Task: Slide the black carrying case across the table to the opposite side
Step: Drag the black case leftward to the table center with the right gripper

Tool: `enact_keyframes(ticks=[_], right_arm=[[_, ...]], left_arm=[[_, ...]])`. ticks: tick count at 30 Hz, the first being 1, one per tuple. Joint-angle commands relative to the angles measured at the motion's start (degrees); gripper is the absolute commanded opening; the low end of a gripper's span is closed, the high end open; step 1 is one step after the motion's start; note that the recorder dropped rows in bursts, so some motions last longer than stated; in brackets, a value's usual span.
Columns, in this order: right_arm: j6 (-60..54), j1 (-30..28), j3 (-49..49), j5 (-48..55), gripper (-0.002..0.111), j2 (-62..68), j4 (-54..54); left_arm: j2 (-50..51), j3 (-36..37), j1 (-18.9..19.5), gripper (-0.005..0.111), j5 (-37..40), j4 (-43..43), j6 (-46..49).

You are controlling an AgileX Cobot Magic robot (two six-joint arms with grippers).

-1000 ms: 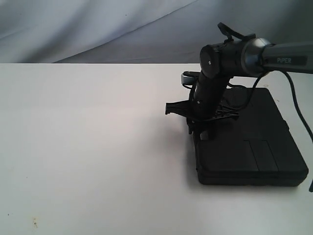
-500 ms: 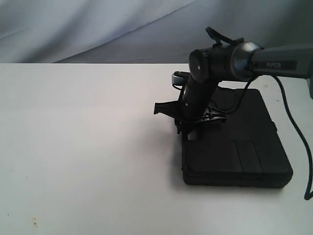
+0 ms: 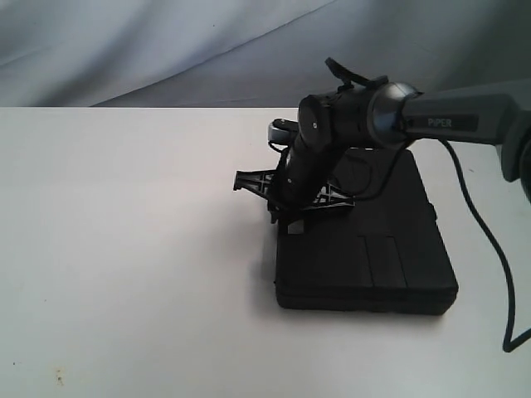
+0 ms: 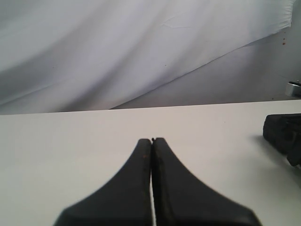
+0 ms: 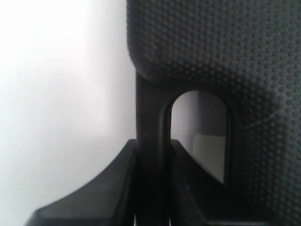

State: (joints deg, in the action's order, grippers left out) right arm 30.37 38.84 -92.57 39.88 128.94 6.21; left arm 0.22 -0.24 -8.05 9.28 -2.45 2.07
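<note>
Two fingers of the right gripper (image 5: 151,155) were clamped on the handle bar of the case (image 3: 365,257), which lay right of centre on the table (image 3: 124,249). In the exterior view the arm (image 3: 332,133) hid that grip. The left gripper (image 4: 152,140) was pressed together, holding nothing, its base cut off at the lower edge.

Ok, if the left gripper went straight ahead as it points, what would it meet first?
Way looks free: the left gripper points over the table toward the cloth backdrop; depth unclear.
</note>
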Motion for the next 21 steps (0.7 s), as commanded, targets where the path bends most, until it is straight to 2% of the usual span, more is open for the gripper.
enact_keyframes(ticks=[1,21], right_arm=[[0.14,1.31,-4.07,0.23,0.000,2.11,2.46],[-4.67,1.34,-6.21,2.94,0.001,2.69,3.44]], left_arm=[[-0.22,0.24,0.14,0.000,-0.45,0.01,-0.21],[-0.22,0.24,0.14,0.000,-0.45,0.01,-0.11]])
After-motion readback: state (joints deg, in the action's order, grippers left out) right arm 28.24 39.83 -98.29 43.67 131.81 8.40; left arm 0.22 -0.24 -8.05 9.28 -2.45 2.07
